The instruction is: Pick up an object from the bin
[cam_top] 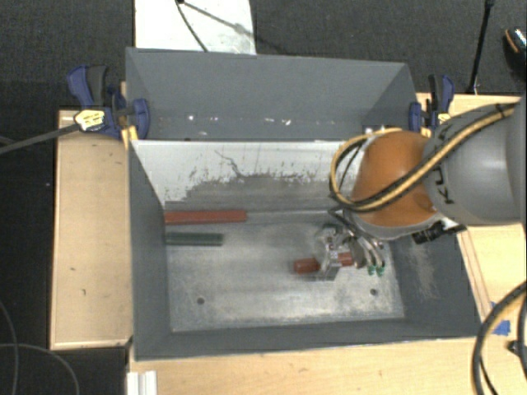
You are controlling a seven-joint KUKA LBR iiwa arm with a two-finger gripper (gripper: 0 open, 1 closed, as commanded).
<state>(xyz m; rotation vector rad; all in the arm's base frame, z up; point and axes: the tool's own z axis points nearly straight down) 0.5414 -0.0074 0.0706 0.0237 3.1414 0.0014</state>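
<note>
I have the gripper (pixel 336 260) low over the bin floor, right of centre in the frame, with a small reddish-brown block (pixel 306 265) lying across beneath it; whether it is open or closed I cannot tell. The block looks rigid, light and flat-sided, so I judge a firm pinch across its short width should hold. The long red bar (pixel 206 216) and dark green bar (pixel 193 239) lie close together, centre left.
</note>
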